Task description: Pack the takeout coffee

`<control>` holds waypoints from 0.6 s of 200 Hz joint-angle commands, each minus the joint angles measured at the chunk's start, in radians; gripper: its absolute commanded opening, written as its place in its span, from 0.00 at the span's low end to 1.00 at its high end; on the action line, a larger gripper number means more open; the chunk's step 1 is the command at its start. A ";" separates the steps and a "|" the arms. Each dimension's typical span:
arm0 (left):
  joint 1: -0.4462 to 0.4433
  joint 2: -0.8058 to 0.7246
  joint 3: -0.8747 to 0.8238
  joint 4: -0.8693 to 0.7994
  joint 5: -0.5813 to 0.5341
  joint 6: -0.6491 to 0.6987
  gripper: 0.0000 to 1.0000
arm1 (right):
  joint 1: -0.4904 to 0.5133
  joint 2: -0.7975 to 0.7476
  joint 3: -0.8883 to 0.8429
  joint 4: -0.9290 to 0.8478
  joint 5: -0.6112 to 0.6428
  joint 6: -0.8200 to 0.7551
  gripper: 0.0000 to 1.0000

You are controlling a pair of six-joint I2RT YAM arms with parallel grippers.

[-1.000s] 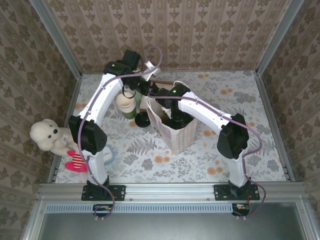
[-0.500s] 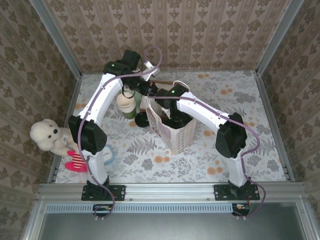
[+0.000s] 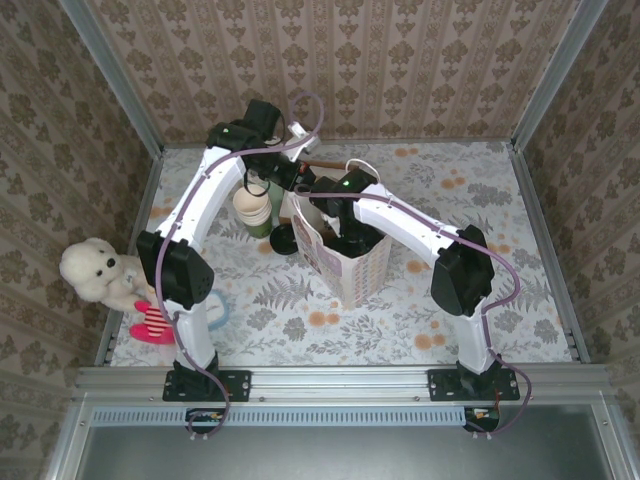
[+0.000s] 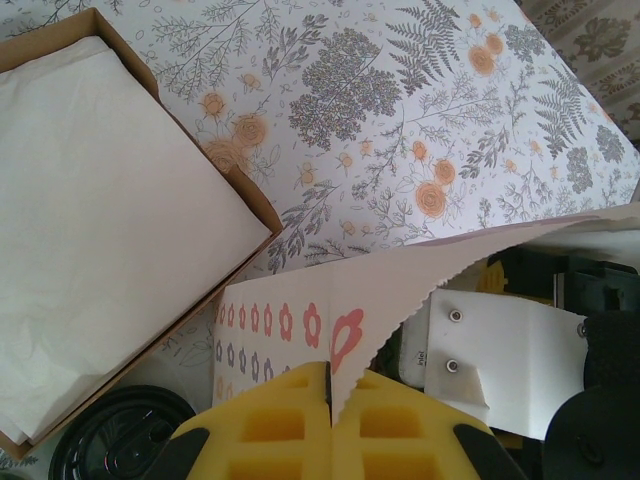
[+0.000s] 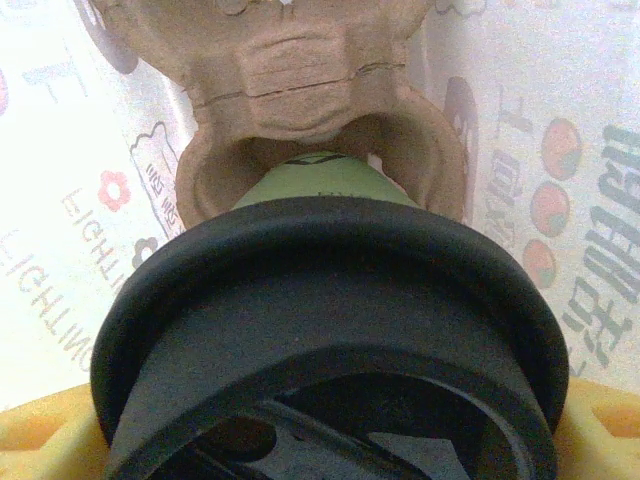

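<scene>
The right gripper point(image 5: 320, 450) grasps the takeout coffee point(image 5: 330, 330) around its lid, inside the paper bag point(image 3: 350, 272). The cup's long axis points at the pulp carrier point(image 5: 300, 70) slot at twelve o'clock (green base apparently entering it). The left gripper point(image 4: 328, 415), at six o'clock in its wrist view, is clenched on the bag's rim.

My two arms point(image 3: 205, 195) are white shells between black joint housings point(image 3: 180, 275), each trailed by a purple cable point(image 3: 520, 290). A green light point(image 3: 347, 182) glows on my right arm. My fingers point(image 4: 270, 425) are yellow, moulded with square pockets, perhaps foam.
</scene>
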 commanded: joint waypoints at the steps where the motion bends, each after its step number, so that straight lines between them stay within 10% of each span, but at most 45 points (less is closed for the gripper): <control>1: -0.006 -0.013 0.016 0.004 0.014 -0.003 0.00 | -0.005 -0.025 -0.004 0.024 0.023 0.003 0.61; 120: -0.004 -0.012 0.010 0.001 0.049 -0.006 0.00 | -0.005 -0.060 -0.020 0.067 0.032 0.006 0.60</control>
